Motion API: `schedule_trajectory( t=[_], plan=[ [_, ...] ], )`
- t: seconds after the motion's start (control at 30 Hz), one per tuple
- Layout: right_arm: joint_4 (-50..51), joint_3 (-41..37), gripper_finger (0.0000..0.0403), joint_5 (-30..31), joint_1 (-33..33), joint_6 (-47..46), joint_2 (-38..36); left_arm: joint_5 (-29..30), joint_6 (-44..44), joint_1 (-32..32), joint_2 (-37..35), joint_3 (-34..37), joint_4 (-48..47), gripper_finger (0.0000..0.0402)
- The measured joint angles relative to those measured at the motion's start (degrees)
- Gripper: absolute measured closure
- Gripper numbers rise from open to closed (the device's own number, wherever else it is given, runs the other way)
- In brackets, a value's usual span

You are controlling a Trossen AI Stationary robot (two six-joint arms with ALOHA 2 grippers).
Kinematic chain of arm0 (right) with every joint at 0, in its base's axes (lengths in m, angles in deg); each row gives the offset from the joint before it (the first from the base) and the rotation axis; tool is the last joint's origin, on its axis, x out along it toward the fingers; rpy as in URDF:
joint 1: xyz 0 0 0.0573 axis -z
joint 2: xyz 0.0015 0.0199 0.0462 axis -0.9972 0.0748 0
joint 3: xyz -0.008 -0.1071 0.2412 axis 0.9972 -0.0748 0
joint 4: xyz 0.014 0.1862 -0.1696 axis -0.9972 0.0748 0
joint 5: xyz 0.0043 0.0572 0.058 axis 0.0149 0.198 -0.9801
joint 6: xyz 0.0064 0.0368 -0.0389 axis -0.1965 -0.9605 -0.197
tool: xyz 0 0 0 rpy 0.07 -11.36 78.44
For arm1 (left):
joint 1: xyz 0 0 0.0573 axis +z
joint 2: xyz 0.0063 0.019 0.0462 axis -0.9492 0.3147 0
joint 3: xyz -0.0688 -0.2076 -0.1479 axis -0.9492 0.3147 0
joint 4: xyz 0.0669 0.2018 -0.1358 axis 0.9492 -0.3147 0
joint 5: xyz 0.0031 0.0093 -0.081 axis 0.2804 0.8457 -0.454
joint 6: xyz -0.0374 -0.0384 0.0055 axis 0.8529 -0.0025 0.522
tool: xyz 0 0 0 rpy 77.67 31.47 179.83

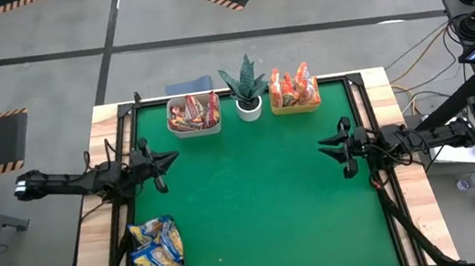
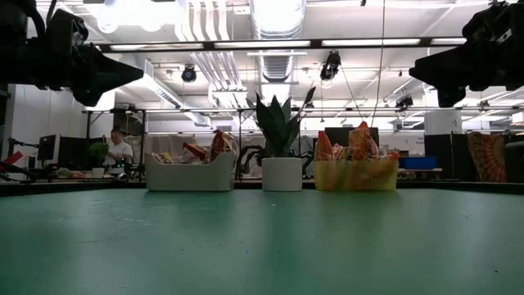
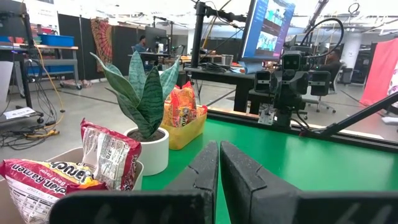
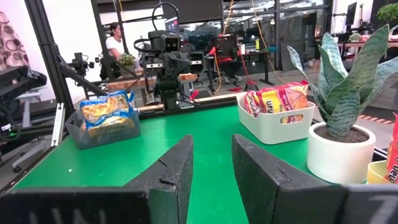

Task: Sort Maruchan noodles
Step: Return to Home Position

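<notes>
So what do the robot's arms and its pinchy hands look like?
Both are dark, almost black. The left arm and right arm are long, thin jointed rods, with thin dark cables looping beside them. The left gripper and right gripper each have two chunky, wedge-shaped black fingers that taper towards the tip. No markings show on them.

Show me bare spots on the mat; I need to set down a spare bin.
Bare: the middle of the green mat, between the left hand and right hand, and its near right corner. Crowded: the far edge, with white bin, plant and yellow bin; the black bin takes the near left corner.
</notes>
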Motion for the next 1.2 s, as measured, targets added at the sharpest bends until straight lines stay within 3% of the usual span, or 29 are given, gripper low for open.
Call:
schedule_trajectory(
  t=[1.2],
  plan=[
    [0.00, -0.02, 0.0306, 0.02, -0.01, 0.00, 0.02, -0.01, -0.01, 0.00, 0.01, 0.00, 0.02, 0.0402]
  ],
)
